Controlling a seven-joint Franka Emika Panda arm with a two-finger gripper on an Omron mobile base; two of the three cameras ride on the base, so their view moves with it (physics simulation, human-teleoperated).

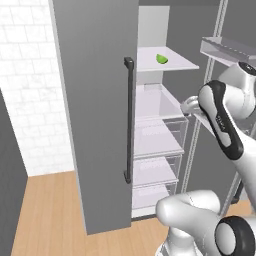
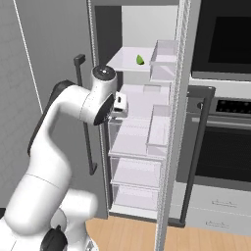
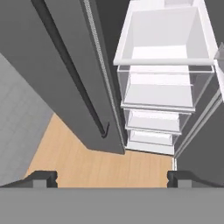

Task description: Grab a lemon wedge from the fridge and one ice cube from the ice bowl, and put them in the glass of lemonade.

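The fridge (image 1: pixel 95 100) stands with its left door shut and its right door swung open, showing white shelves and clear drawers. The lemon wedge (image 1: pixel 161 59), small and lime-green, lies on the upper shelf (image 2: pixel 139 60). My gripper (image 1: pixel 189 106) hangs at the shelf front, one level below the wedge and to its right; in the right base view the gripper (image 2: pixel 119 105) sits left of the shelves. In the hand view the gripper (image 3: pixel 111 178) is open, holding nothing, and looks down over the drawers (image 3: pixel 157 94) at the floor. The ice bowl, ice cube and glass of lemonade are out of view.
The open door (image 2: pixel 176 122) carries clear bins (image 2: pixel 164 59) and stands close on my right. A dark bar handle (image 1: pixel 129 120) runs down the shut door. A black oven (image 2: pixel 220 142) is further right. Wooden floor (image 1: pixel 50 210) lies below, a white tiled wall (image 1: pixel 30 100) at left.
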